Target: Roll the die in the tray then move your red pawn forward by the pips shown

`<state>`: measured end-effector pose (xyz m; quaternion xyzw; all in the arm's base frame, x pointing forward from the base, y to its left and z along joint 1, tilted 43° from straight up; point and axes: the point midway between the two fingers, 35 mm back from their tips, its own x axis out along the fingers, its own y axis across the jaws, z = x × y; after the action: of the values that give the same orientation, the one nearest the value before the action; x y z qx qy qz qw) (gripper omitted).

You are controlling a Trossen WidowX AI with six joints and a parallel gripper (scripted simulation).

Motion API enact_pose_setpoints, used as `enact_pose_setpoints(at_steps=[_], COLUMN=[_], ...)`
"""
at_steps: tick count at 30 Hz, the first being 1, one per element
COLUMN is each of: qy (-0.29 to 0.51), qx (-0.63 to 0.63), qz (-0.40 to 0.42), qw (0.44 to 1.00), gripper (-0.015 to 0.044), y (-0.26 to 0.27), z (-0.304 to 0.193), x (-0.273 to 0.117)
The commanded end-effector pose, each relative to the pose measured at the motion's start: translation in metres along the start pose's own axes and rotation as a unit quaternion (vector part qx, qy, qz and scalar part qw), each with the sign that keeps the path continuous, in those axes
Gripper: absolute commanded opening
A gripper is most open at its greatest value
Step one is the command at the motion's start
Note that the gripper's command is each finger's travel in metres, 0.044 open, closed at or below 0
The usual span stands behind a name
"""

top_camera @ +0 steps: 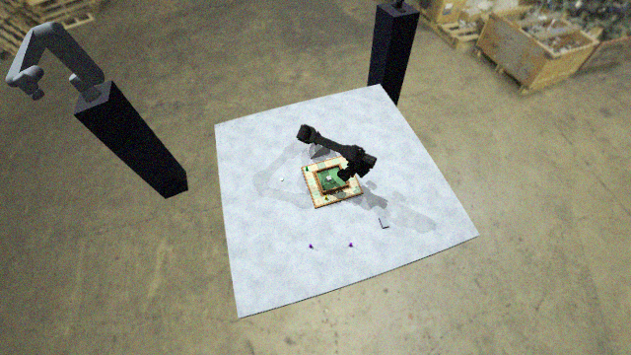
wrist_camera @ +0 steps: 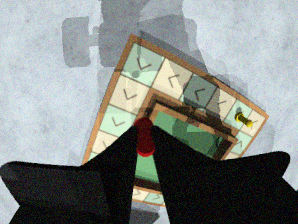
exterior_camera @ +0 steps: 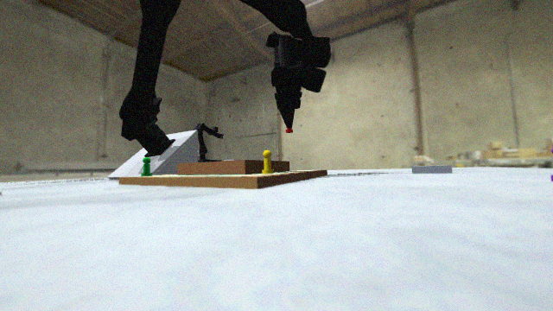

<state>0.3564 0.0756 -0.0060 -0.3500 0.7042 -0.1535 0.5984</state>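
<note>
My gripper [top_camera: 343, 176] [exterior_camera: 289, 127] [wrist_camera: 144, 131] is shut on the red pawn [exterior_camera: 289, 130] [wrist_camera: 145, 142] and holds it in the air, well above the board [exterior_camera: 194, 181] [wrist_camera: 109, 100]. The tray [exterior_camera: 212, 168] [wrist_camera: 167, 122] is the green-floored box in the board's middle. The die [top_camera: 329, 177] is a small white spot in the tray in the top view; its pips are too small to read there, and it is hidden in the wrist view. A yellow pawn [top_camera: 325, 198] [exterior_camera: 267, 162] [wrist_camera: 244, 119] and a green pawn [top_camera: 307, 169] [exterior_camera: 146, 167] stand on the board's track.
Two purple pawns [top_camera: 311, 246] [top_camera: 350, 245] stand on the table in front of the board. A low grey block [top_camera: 384, 223] [exterior_camera: 432, 169] lies off to one side. A grey-white wedge [exterior_camera: 183, 149] is behind the board, near my arm's base. A small white object [top_camera: 281, 178] lies left of the board.
</note>
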Motion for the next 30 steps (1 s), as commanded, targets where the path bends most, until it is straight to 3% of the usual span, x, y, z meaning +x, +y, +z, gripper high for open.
enact_pose_setpoints(at_steps=[1, 15, 30], qy=[0.003, 0.003, 0.003], qx=[0.000, 0.000, 0.000], qz=[0.001, 0.001, 0.001], qw=[1.000, 1.000, 1.000], gripper=[0.0000, 0.0000, 0.0000], y=[0.009, 0.035, 0.035], z=[-0.008, -0.039, -0.040], x=[0.009, 0.039, 0.075])
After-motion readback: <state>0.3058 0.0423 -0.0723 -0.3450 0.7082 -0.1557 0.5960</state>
